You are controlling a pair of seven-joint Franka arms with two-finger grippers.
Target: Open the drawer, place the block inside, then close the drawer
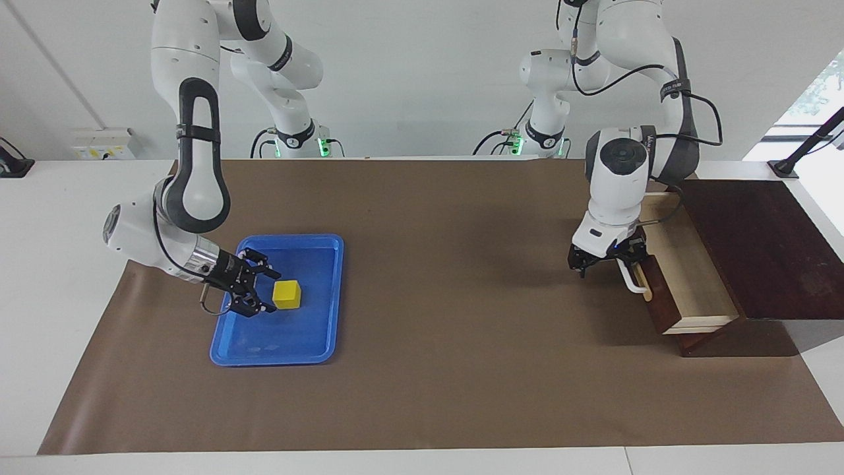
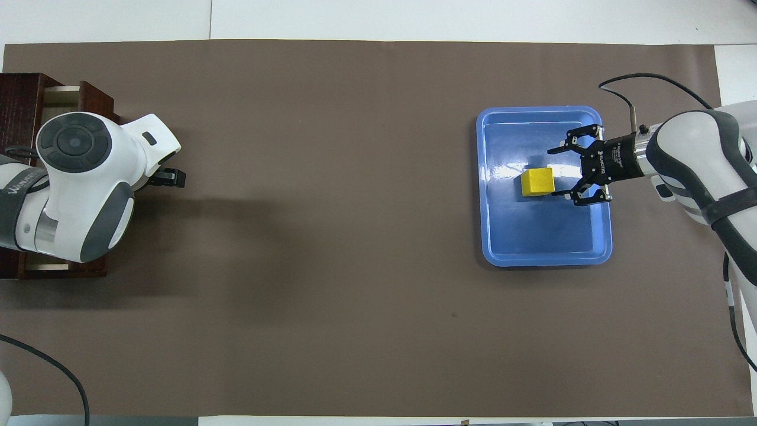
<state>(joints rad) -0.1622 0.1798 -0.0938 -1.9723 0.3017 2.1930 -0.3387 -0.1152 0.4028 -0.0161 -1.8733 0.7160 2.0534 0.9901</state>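
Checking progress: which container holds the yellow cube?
The flat blue plastic tray holds the small yellow cube; the open dark wooden drawer is empty.

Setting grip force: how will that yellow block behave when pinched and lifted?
The block looks rigid with flat faces, so it probably won't roll. Small, so likely light. The blue tray under it looks glossy; a nudge from the right pincer might slide it.

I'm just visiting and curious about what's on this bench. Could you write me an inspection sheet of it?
Surface: brown paper cover, flat, on a white table.
Job's things: drawer pulled out; block lies in the blue tray.
Clutter: nothing seen.
Grippers: left gripper open, at the drawer's white handle; right gripper open beside the block, not gripping it.
Cables: black cable loops along the left arm.
Surroundings: white wall, socket box.
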